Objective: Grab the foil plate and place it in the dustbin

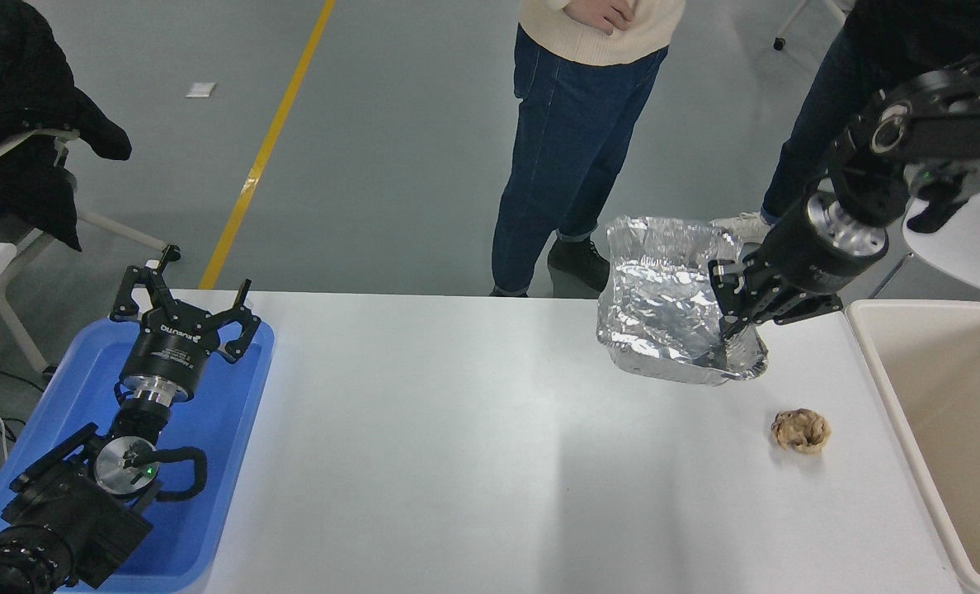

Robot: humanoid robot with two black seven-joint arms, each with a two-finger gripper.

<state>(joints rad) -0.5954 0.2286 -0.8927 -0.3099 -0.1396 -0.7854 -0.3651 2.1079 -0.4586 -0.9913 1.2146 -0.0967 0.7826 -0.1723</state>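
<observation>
We see the right gripper (733, 309) reaching in from the upper right, its fingers closed on the right rim of the foil plate (663, 301). The foil plate hangs clear above the white counter (473, 445), tilted with its shiny inner face toward the camera, over the counter's far right part. The dustbin (873, 346) stands at the counter's right edge, just to the right of the held plate, and the plate is not over its opening. A small brown paper wad (800, 430) lies on the counter near the dustbin, below the plate and apart from it. The left gripper (185, 309) rests at the lower left over the blue tray (226, 429), its fingers spread open and holding nothing. Two people (577, 124) stand at the far side of the counter.
</observation>
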